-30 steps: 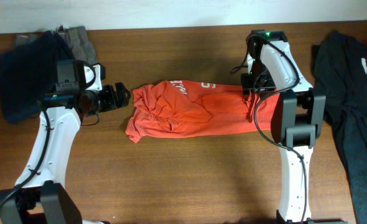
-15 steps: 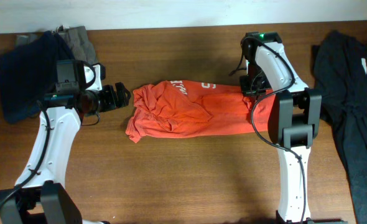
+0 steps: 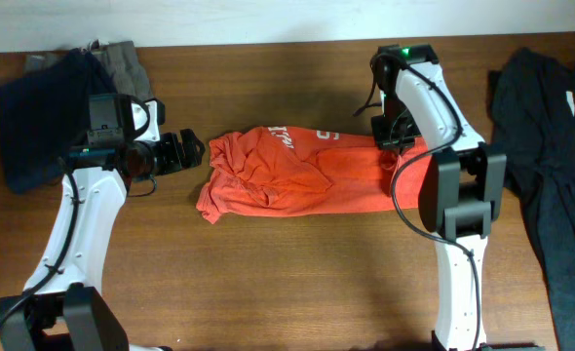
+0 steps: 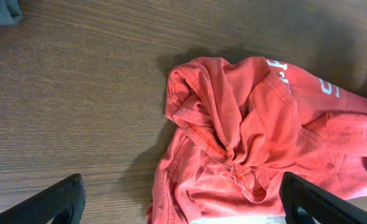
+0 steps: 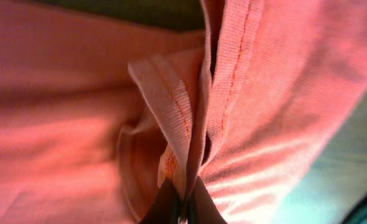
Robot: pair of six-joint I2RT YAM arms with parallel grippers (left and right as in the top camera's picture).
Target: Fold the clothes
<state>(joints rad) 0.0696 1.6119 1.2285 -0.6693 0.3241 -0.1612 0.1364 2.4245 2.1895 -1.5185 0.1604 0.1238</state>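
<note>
An orange T-shirt (image 3: 307, 174) with white lettering lies crumpled across the middle of the table. It also shows in the left wrist view (image 4: 258, 130) and fills the right wrist view (image 5: 96, 112). My right gripper (image 3: 397, 139) is shut on the shirt's right edge, and its fingertips (image 5: 182, 202) pinch a hemmed fold of the fabric. My left gripper (image 3: 185, 151) is open and empty, just left of the shirt's crumpled left end. Its fingers (image 4: 183, 202) hang well above the table.
A dark blue garment (image 3: 39, 117) and a grey one (image 3: 127, 63) lie at the back left. A dark garment (image 3: 551, 146) lies along the right side. The table's far edge runs along the top.
My right gripper has closed on the shirt's right edge and risen slightly. The left arm has not moved.
</note>
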